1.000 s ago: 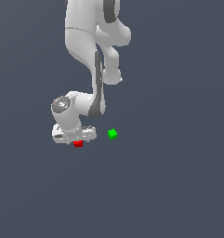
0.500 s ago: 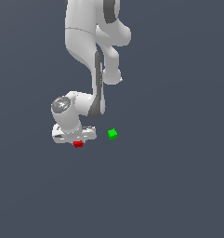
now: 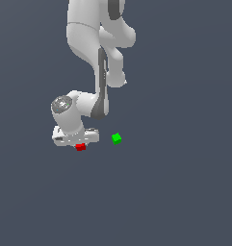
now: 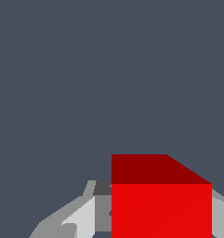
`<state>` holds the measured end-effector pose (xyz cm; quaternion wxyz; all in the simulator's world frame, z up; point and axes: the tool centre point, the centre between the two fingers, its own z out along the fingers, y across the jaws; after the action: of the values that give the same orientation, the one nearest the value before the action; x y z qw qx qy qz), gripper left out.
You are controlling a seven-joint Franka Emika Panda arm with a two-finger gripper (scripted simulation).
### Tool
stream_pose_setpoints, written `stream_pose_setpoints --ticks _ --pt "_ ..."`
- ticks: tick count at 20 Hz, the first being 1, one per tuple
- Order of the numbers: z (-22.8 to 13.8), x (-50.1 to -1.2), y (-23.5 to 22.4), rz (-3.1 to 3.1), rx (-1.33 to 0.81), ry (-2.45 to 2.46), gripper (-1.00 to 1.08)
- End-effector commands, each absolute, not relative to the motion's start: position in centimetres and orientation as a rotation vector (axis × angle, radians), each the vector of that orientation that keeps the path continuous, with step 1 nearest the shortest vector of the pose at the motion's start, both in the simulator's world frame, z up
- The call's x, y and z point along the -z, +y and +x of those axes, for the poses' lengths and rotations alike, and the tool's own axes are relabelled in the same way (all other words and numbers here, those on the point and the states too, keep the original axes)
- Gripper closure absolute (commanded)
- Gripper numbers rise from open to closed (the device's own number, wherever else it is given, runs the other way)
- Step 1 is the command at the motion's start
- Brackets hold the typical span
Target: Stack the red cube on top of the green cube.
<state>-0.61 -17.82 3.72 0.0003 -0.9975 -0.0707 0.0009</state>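
Panda arm fills the upper middle of the exterior view, bending down to the left of centre. Its gripper sits low there, fingers flanking the red cube on either side and seemingly clamped on it. The green cube lies apart, just right of centre, nearly level with the red one.

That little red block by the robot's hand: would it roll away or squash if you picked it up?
The red cube probably won't roll: its faces look flat, its edges sharp. It looks rigid, so likely no squashing. Being much smaller than the gripper, it is probably light and may slip if gripped off-centre.
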Motion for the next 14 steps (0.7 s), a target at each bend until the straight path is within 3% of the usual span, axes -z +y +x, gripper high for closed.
stream_pose_setpoints --ticks 1,14 --pt "-0.6 -5.1 -17.8 -3.134 0.0 -0.222 1.08" --pt "-0.5 -11.9 -17.8 -3.134 0.0 -0.222 1.08"
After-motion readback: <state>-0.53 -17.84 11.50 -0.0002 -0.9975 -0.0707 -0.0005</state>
